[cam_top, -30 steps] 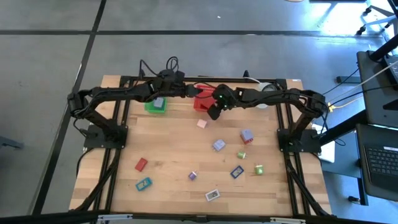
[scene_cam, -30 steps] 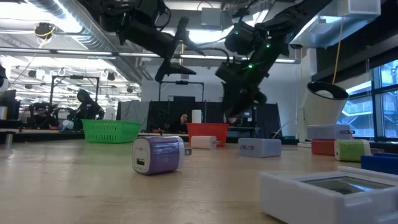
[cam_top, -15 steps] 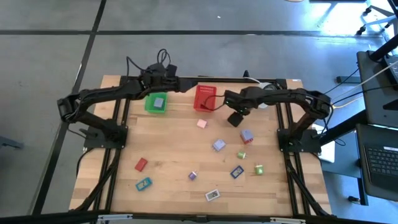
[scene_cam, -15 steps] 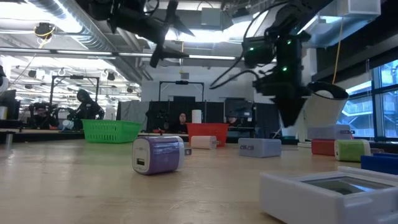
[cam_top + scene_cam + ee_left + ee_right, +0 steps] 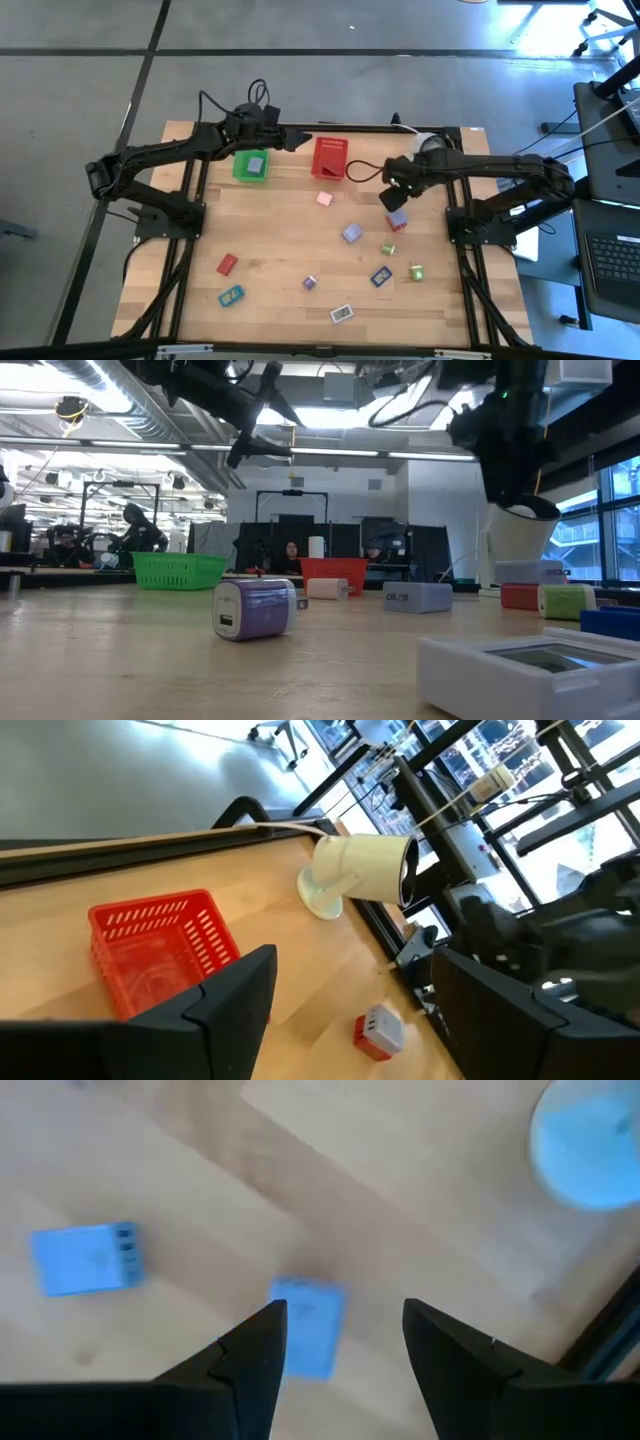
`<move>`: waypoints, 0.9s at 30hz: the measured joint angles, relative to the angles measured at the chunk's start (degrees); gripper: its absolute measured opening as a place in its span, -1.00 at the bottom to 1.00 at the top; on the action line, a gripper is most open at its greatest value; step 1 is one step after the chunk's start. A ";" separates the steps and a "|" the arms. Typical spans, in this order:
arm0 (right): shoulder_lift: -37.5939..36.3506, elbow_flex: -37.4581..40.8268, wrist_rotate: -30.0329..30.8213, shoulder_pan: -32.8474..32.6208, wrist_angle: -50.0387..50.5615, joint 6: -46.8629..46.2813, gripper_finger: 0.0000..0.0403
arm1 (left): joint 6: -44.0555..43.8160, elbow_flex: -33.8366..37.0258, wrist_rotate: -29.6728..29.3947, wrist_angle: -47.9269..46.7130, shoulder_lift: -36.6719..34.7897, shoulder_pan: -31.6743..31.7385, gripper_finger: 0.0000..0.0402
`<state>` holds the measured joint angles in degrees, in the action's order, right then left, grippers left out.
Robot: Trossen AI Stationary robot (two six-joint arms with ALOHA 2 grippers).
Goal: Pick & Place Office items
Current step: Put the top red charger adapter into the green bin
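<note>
- Right gripper (image 5: 391, 199) hangs over the counter (image 5: 270, 235) right of centre, above the lavender block (image 5: 397, 219); jaws apart, nothing between them.
- In the right wrist view that block (image 5: 306, 1326) sits between the fingertips, below them.
- Left gripper (image 5: 300, 142) is up at the far side between the green basket (image 5: 251, 165) and the red basket (image 5: 331, 158); jaws wide, empty.
- One lavender piece (image 5: 256, 161) lies in the green basket.
- Remaining office items are scattered over the near half: red block (image 5: 227, 264), teal piece (image 5: 231, 296), white piece (image 5: 342, 314).
- White cup-like thing (image 5: 355, 870) lies at the far right.
</note>
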<state>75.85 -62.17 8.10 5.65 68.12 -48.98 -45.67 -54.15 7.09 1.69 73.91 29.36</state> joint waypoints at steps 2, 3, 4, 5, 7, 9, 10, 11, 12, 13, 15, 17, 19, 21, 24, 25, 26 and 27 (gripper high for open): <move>-0.77 0.00 -0.03 -2.55 0.48 -4.64 0.04 | 0.69 0.00 0.02 -0.22 0.00 0.00 0.31; -0.83 0.00 -0.05 -3.86 0.45 -6.61 0.06 | 1.36 0.00 0.02 -0.20 0.00 0.00 0.31; -0.77 0.00 -0.04 -5.12 0.41 -8.11 0.09 | 1.96 0.00 0.05 -0.22 0.00 0.00 0.31; -0.46 0.07 -0.04 -6.30 0.21 -9.37 0.12 | 2.36 0.00 0.15 -0.23 0.00 0.00 0.31; 0.37 0.74 -0.02 -8.48 -1.17 -11.52 0.20 | 2.98 0.00 0.21 -0.23 0.00 0.00 0.31; 1.40 1.71 -0.07 -9.83 -1.70 -13.35 0.28 | 3.46 0.00 0.29 -0.24 0.00 0.00 0.31; 1.96 2.10 -0.15 -10.11 -1.81 -13.64 0.32 | 3.48 0.00 0.37 -0.24 0.00 0.00 0.31; 2.47 2.64 -0.17 -10.20 -1.92 -13.80 0.36 | 3.51 0.00 0.61 -0.24 0.00 0.00 0.31; 2.86 3.36 -0.18 -10.17 -2.00 -14.05 0.40 | 3.53 0.00 0.97 -0.24 0.00 0.00 0.31; 3.19 4.20 -0.20 -10.14 -2.17 -14.09 0.43 | 3.63 -0.01 1.24 -0.24 0.00 0.00 0.31; 3.45 6.47 -1.03 -9.87 -4.45 -13.78 0.49 | 4.31 0.00 1.53 -0.24 0.00 0.00 0.31; 3.46 9.57 -2.95 -9.39 -8.43 -13.31 0.52 | 4.44 0.00 1.55 -0.24 0.00 0.00 0.31; 3.46 12.99 -5.35 -8.68 -13.67 -12.93 0.54 | 4.44 0.00 1.55 -0.26 0.00 0.00 0.31; 3.31 15.90 -6.66 -8.09 -17.83 -12.44 0.54 | 4.42 0.00 1.56 -0.24 0.00 0.00 0.31; 3.53 19.04 -7.27 -7.58 -20.61 -13.17 0.54 | 3.58 0.00 1.57 -0.25 0.00 0.00 0.31; 3.50 19.47 -6.71 -7.45 -20.81 -13.38 0.54 | 3.11 0.00 1.56 -0.24 0.00 0.00 0.31; 3.50 19.76 -6.31 -7.35 -21.10 -13.42 0.54 | 2.95 0.00 1.55 -0.24 0.00 0.00 0.31; 3.50 19.96 -6.13 -7.28 -21.11 -13.40 0.54 | 2.80 0.00 1.49 -0.24 0.00 0.00 0.31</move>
<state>79.35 -42.21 1.97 -1.63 47.01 -62.38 -42.87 -54.15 8.59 1.45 73.91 29.36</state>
